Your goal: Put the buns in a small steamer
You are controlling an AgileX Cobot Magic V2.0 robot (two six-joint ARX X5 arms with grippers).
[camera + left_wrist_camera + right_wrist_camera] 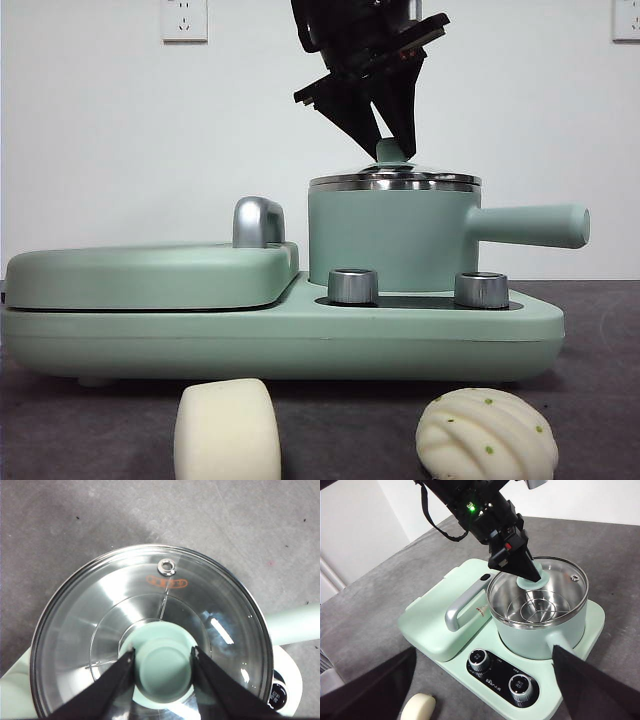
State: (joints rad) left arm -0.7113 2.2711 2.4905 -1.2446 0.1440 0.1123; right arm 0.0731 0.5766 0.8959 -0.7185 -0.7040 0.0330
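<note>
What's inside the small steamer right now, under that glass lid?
Through the glass lid, the small steamer shows only a bare steel interior with a wire rack; no bun is visible. The left gripper and green knob hide the centre. Both buns lie on the table.

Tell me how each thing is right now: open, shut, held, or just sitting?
glass lid: shut on the steamer, knob pinched.
small steamer: upright on the cooker base, covered.
left gripper: closed around the lid's green knob.
right gripper: open, empty, waiting above.
smooth bun: lying on the table, untouched.
ridged bun: sitting on the table, untouched.
griddle lid: shut.
</note>
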